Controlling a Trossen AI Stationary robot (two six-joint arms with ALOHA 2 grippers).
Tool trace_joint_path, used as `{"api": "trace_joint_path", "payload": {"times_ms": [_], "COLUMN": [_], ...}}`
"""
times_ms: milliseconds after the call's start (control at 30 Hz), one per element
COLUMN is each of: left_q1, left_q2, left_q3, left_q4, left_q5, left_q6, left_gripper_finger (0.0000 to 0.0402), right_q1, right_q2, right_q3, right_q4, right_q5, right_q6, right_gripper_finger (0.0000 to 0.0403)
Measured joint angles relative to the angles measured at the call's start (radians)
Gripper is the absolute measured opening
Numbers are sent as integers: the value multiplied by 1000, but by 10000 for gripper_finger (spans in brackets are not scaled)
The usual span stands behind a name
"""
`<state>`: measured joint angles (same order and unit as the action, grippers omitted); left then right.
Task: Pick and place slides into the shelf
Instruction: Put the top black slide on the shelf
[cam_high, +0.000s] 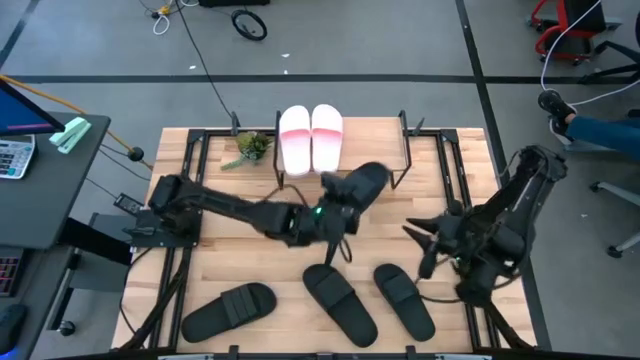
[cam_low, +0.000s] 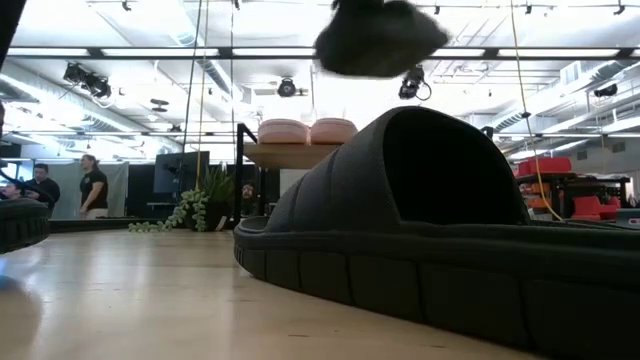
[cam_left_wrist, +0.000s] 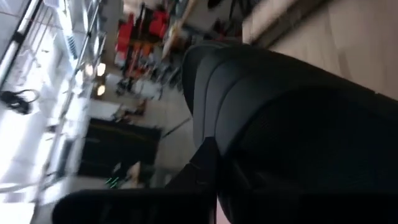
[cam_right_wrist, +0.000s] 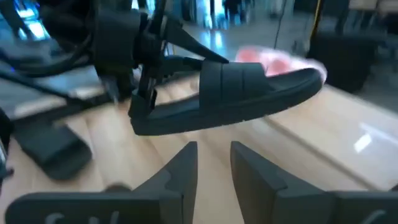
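Black slide (cam_high: 357, 186) clamped in left tool (cam_high: 330, 212), lifted at shelf's (cam_high: 380, 140) six o'clock; right tool (cam_high: 422, 238) apart.

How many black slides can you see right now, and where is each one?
4. One black slide is held in the air by the left hand, near the shelf. Three lie on the table's near side: left, middle, right. None seems hidden.

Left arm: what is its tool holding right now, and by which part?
The left tool holds a black slide lifted off the table, gripped at its heel end. The right tool is open and holds nothing.
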<state>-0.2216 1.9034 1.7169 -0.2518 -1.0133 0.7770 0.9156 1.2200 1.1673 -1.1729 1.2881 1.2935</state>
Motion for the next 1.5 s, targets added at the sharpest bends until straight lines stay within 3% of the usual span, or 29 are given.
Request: {"api": "trace_joint_path", "payload": {"times_ms": [100,233,300,467,533,600,667,800,967,1233,1367,1500], "left_q1": [66,199,273,439,496,537,562,581,573,544,514,473], "left_q2": [0,9,12,12,14,26,30,46,103,176,184,201], "left_q3": [144,275,293,308,306,306,304,305,305,304,304,304], "left_q4": [-60,-173,-172,-174,-175,-152,-144,-129,-143,-119,-123,-130], "left_q5": [102,372,494,625,754,856,897,898,866,541,486,392], "left_q6": [-41,-212,-281,-458,-527,-594,-653,-707,-670,-531,-374,-348], "left_gripper_finger": [11,11,11,11,11,11,11,11,12,11,12,11], "right_q1": [40,38,23,-8,-20,-28,-37,-51,-66,-71,-72,-72], "right_q2": [-42,-76,-80,-77,-77,-77,-77,-80,-89,-90,-90,-90], "right_q3": [-49,-83,-85,-86,-86,-86,-86,-86,-86,-86,-86,-86], "right_q4": [-2,-1,-2,-1,-1,-1,-2,-1,-2,-1,-1,-1], "right_q5": [84,93,95,85,78,76,76,74,74,68,68,68], "right_q6": [53,100,97,93,78,53,41,39,31,10,-13,-14], "right_gripper_finger": [101,101,101,101,101,101,101,101,101,101,101,101]}}
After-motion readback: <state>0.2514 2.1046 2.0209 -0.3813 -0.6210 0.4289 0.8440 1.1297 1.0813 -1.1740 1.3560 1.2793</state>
